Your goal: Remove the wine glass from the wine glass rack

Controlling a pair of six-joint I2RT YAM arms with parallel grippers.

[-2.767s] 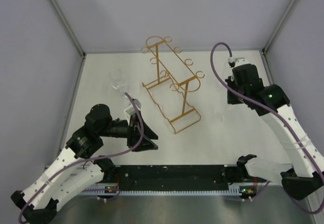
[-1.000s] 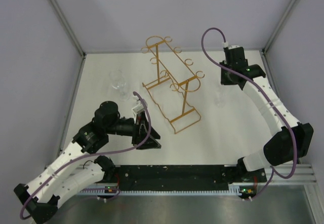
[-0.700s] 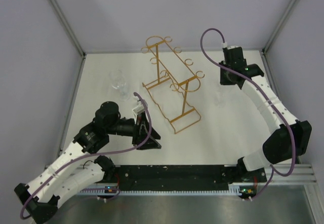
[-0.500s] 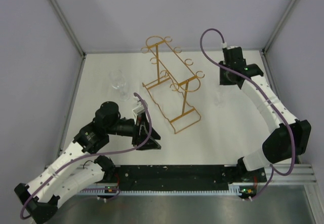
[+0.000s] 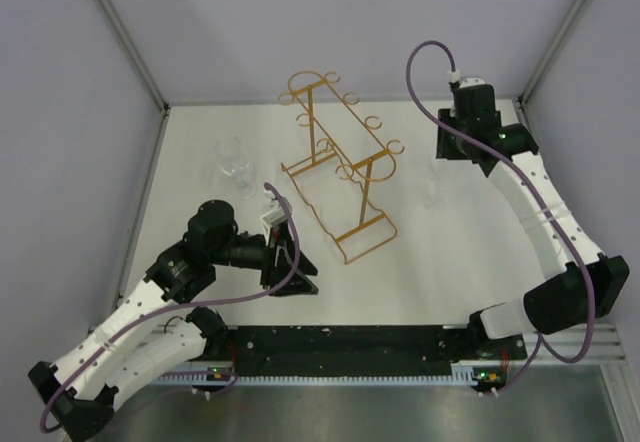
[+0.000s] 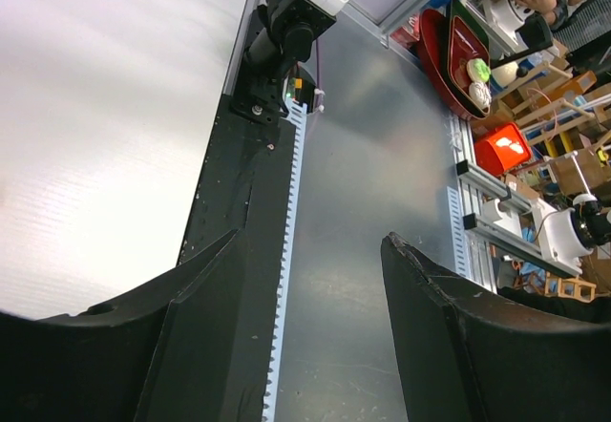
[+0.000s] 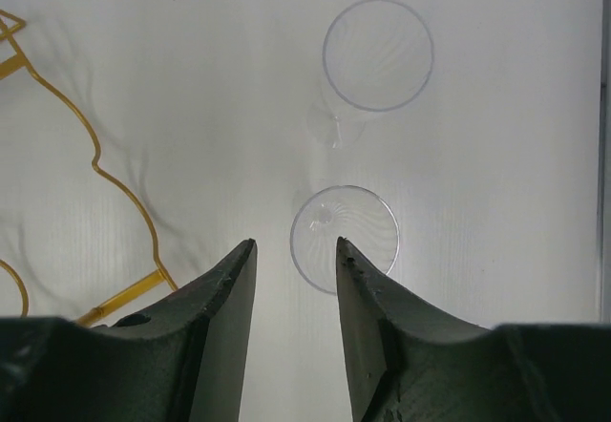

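Note:
The gold wire wine glass rack (image 5: 340, 167) stands mid-table with nothing hanging on it; its wavy base wire (image 7: 94, 153) shows at the left of the right wrist view. A clear wine glass (image 5: 432, 197) stands on the table to the right of the rack. In the right wrist view this wine glass (image 7: 361, 236) sits just beyond the fingertips, apart from them. My right gripper (image 7: 296, 242) is open and empty, hovering over it (image 5: 448, 162). My left gripper (image 5: 290, 270) is open and empty near the front edge (image 6: 311, 237).
A second clear stemmed glass (image 5: 235, 165) stands left of the rack. Grey walls close the table at the back and sides. A black rail with a toothed white strip (image 6: 286, 250) runs along the near edge by the arm bases.
My right gripper has opened, letting go of the wine glass, and drawn slightly back and to the right. The glass stays standing. The left arm has not moved.

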